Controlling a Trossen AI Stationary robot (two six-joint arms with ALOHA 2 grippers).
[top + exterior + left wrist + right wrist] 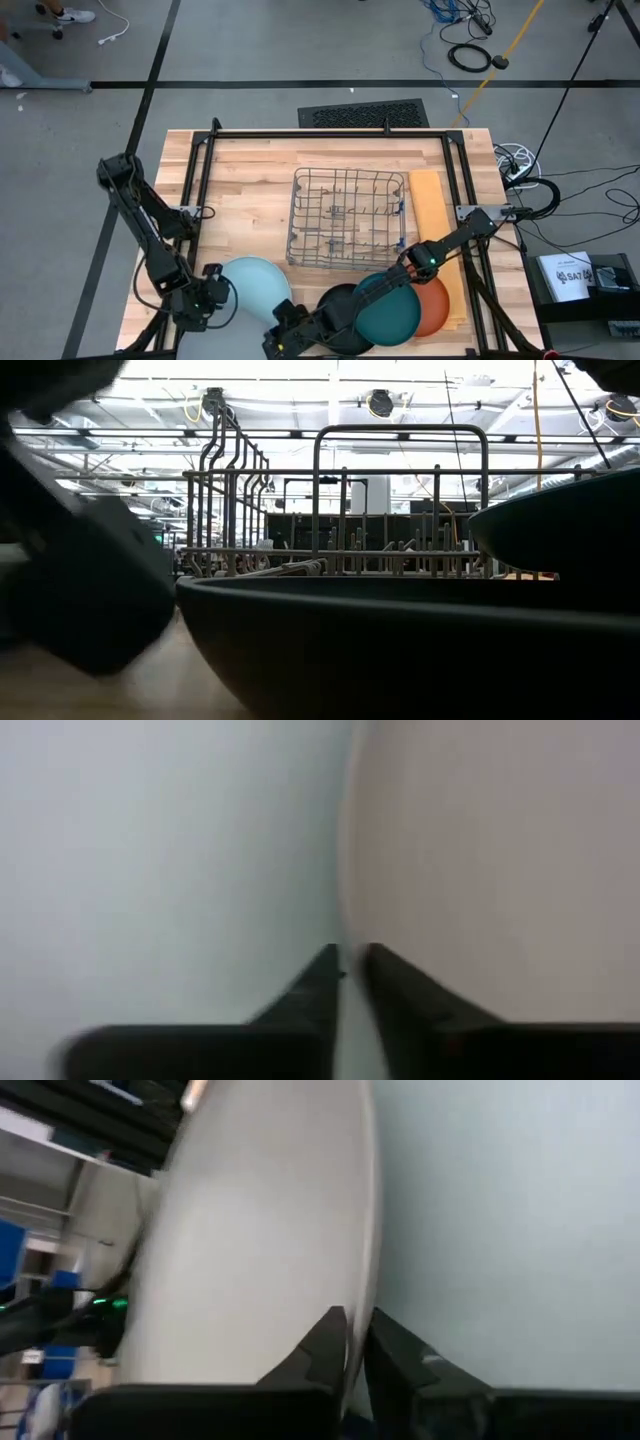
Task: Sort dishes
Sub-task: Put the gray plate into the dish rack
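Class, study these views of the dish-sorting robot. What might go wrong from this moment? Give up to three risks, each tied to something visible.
1. The left claw and right claw each pinch only a thin plate rim, apparently the grey-white plate; it may slip or tilt when lifted.
2. If both hold that one plate, unmatched moves could twist it loose.
3. The right arm lies across the black plate and dark teal plate; swinging may knock them.
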